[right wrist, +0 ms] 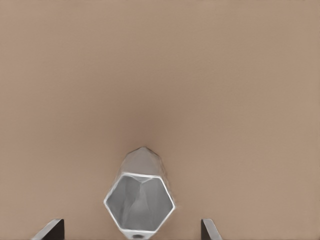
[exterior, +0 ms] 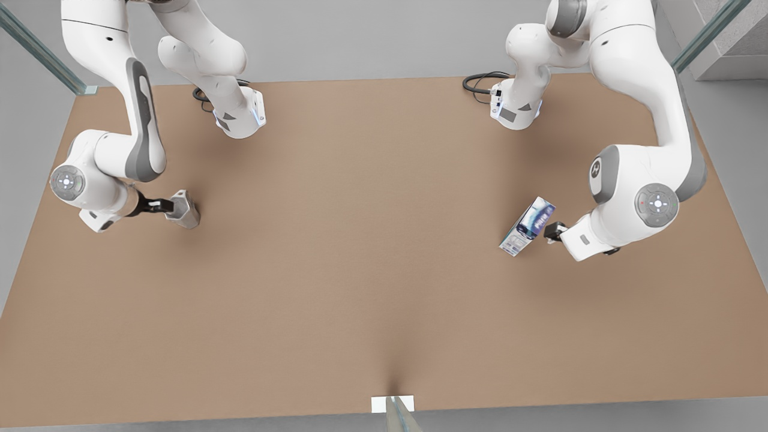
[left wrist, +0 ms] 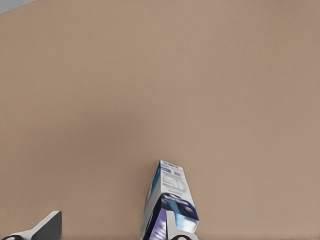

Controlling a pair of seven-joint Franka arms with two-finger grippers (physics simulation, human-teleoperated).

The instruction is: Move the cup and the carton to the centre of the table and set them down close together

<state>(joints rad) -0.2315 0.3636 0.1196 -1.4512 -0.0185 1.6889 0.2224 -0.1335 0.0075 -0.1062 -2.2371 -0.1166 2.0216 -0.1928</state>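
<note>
The cup (exterior: 183, 210) stands on the table (exterior: 384, 282) near the edge at the front view's left, about midway between the far edge and the near edge that carries the white tag (exterior: 393, 404). The carton (exterior: 528, 227) is well apart from it, to the right of the table's centre in the front view, and appears to lean rather than stand upright. The centre of the table lies between them.

The right gripper (exterior: 157, 206) is at the cup. In the right wrist view its fingers (right wrist: 50, 229) are spread wide with the cup's open mouth between them; neither finger touches the cup, so nothing is gripped.

The left gripper (exterior: 555, 231) is at the carton. In the left wrist view one finger (left wrist: 47, 226) stands clear to one side, and the other overlaps the carton's printed face. The gap between the fingers is bare, so the carton is not gripped. Whether that finger touches it cannot be determined.

Step in hand, as judged: approach and grasp. Neither item has been moved to the centre.

Next move requires:
- Right gripper: close squarely on the cup's faceted sides, then lift.
- Left gripper: centre the carton between the fingers before closing. If the carton is leaning, a push from one finger could topple it.
</note>
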